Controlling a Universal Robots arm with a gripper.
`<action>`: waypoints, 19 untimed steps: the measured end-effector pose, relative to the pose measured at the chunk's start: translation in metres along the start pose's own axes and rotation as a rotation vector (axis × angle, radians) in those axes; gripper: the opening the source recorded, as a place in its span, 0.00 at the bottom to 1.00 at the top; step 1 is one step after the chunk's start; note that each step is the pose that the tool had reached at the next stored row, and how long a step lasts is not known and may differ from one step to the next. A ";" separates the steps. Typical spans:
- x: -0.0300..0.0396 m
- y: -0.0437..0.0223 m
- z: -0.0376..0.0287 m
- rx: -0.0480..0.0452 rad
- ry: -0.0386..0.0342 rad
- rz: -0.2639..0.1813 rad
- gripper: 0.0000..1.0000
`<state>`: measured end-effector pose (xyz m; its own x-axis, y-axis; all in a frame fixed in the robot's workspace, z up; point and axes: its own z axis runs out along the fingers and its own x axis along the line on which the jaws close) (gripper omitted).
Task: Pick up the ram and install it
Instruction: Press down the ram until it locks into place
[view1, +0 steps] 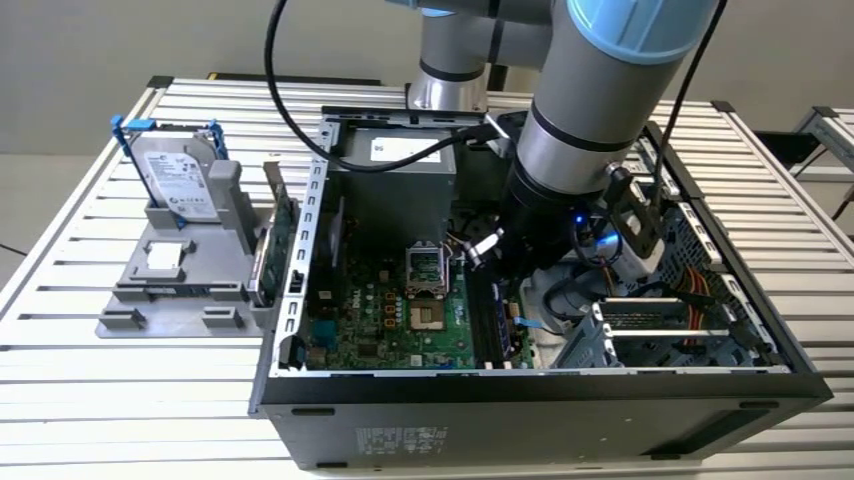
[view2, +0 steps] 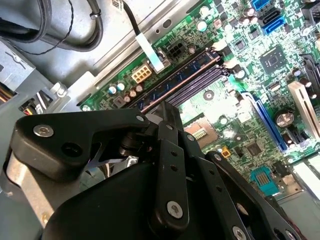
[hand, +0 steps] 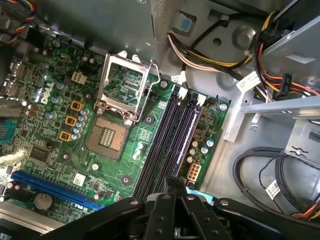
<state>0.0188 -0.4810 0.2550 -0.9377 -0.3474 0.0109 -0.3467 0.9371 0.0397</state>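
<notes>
Ram (view2: 186, 70) lies along a memory slot (hand: 165, 135) right of the processor socket (hand: 112, 135), under the gripper (view2: 165, 112); its grip is pinched, not spread. Uneven pressure could leave one end unlatched or strain the motherboard (hand: 55, 125)

**Materials and finishes inside the open case**

The gripper (view2: 167, 117) is formed of matt black plastic-looking links fastened with bright metal screws. The motherboard (hand: 125, 145) is seen as glossy green board. The computer case (view1: 534, 415) is made of dull grey sheet metal, and the table (view1: 120, 385) of ribbed, pale metal.
</notes>
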 end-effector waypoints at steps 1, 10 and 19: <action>0.0000 0.0000 0.0000 -0.0003 0.0000 -0.004 0.00; 0.0000 0.0000 0.0000 -0.0027 0.0008 -0.039 0.00; -0.0001 0.0001 0.0001 -0.0043 0.0023 -0.086 0.00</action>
<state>0.0188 -0.4809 0.2549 -0.9044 -0.4267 0.0096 -0.4259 0.9037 0.0448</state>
